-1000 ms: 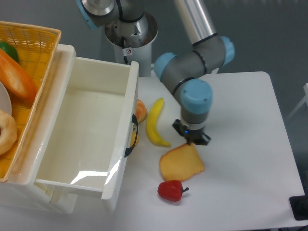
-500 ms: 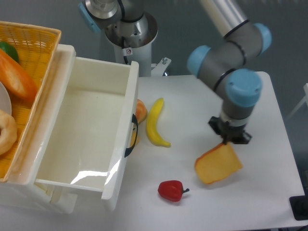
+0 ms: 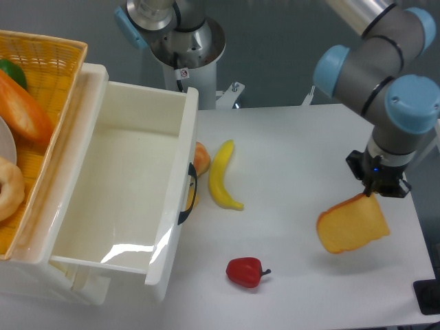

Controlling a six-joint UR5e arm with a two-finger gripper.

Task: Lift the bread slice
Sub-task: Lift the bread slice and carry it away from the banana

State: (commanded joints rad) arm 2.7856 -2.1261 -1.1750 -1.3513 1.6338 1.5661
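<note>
The bread slice [image 3: 351, 226], yellow-orange with a darker crust edge, hangs tilted over the right side of the white table [image 3: 302, 289]. My gripper [image 3: 375, 193] is shut on its upper right edge, directly above it. The fingertips are mostly hidden by the wrist body and the slice. The arm reaches down from the upper right.
A red pepper [image 3: 245, 271] lies near the table's front. A banana [image 3: 221, 175] and a peach-coloured fruit [image 3: 201, 159] lie beside the open white drawer [image 3: 124, 199]. A yellow basket [image 3: 41, 75] at far left holds a long orange loaf [image 3: 24, 110] and a pale bagel [image 3: 9, 189].
My gripper has carried the bread slice from beside the pepper and banana to the right side of the table, lifted off the surface. Nothing else has moved.
</note>
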